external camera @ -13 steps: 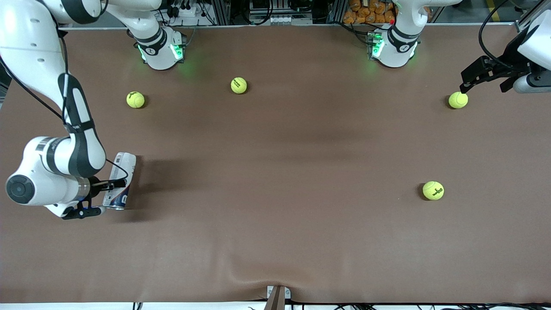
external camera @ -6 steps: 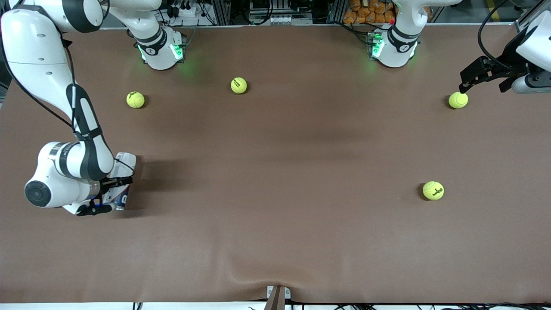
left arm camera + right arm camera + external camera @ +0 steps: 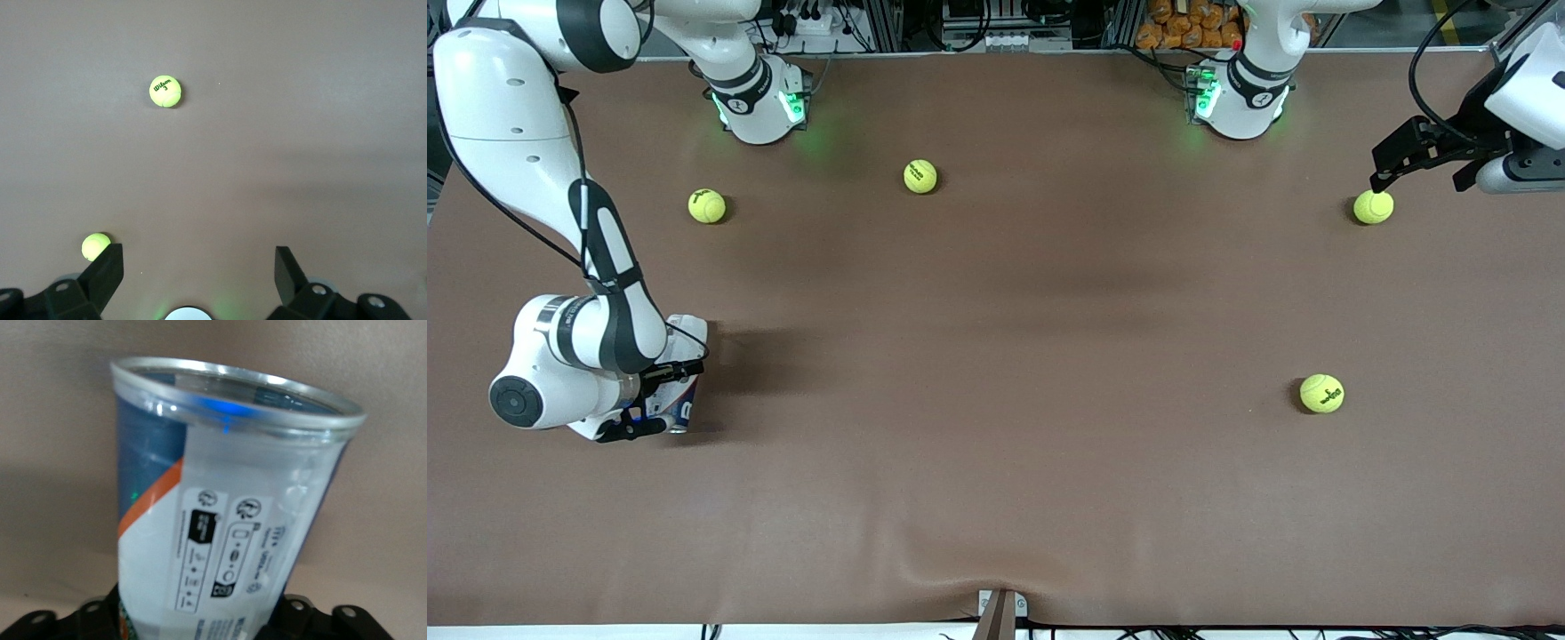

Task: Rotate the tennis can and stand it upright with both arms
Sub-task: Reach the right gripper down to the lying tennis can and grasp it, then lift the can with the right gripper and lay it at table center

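Note:
The tennis can lies on its side on the brown table at the right arm's end, silver rim nearer the front camera. My right gripper is down at the can's rim half, open, with a jaw on either side of it. The can fills the right wrist view, which shows its white and blue label and silver rim. My left gripper is open and empty, over a tennis ball at the left arm's end; the left wrist view shows its gripper spread wide.
Three more tennis balls lie on the table: one farther from the front camera than the can, one near the right arm's base, one toward the left arm's end. The left wrist view shows two balls.
The right arm has slid its gripper farther in over the can, covering more of it. The can has not moved. The left gripper has barely moved.

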`<state>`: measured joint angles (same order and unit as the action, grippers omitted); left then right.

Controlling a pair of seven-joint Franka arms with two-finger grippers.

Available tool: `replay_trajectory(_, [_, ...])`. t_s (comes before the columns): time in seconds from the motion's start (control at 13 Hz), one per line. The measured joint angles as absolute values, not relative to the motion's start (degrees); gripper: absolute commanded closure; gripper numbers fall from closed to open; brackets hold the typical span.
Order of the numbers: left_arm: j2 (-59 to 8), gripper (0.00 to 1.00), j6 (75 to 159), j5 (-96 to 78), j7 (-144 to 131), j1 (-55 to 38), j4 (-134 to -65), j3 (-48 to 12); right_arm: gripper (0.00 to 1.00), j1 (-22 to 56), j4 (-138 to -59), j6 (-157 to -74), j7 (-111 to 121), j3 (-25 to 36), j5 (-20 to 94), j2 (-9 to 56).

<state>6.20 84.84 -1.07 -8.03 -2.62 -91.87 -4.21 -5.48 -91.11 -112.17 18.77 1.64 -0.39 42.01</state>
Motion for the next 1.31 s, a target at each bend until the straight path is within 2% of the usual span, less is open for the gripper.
replay_trajectory(0.38, [6.1, 0.00, 84.9, -1.1, -8.0, -2.5, -91.8, -4.1, 0.33, -5.1, -88.3, -112.6, 34.7, -0.4, -0.3, 41.8])
replay_trajectory(0.54, [6.1, 0.00, 84.9, -1.1, -8.0, -2.4, -91.7, -4.0, 0.33, -4.8, -86.9, -112.6, 40.2, -5.3, -0.3, 41.5])
replay_trajectory(0.69, [6.2, 0.00, 84.9, -1.1, -8.0, -2.4, -91.6, -3.9, 0.25, -4.2, -86.8, -112.4, 42.7, -12.3, -0.3, 41.4])
replay_trajectory(0.85, [6.2, 0.00, 84.9, -1.1, -8.0, -2.4, -91.5, -4.1, 0.23, -2.6, -86.9, -113.0, 44.0, -19.5, -0.4, 41.5])
replay_trajectory(1.0, [6.2, 0.00, 84.9, -1.1, -8.0, -2.5, -91.2, -4.3, 0.22, 3.6, -86.9, -117.5, 44.4, -22.8, -1.7, 41.3])
replay_trajectory(1.31, [6.2, 0.00, 84.8, -1.1, -5.7, -2.4, -91.2, -4.1, 0.21, 16.4, -87.5, -124.2, 43.5, -22.7, -11.2, 41.3])
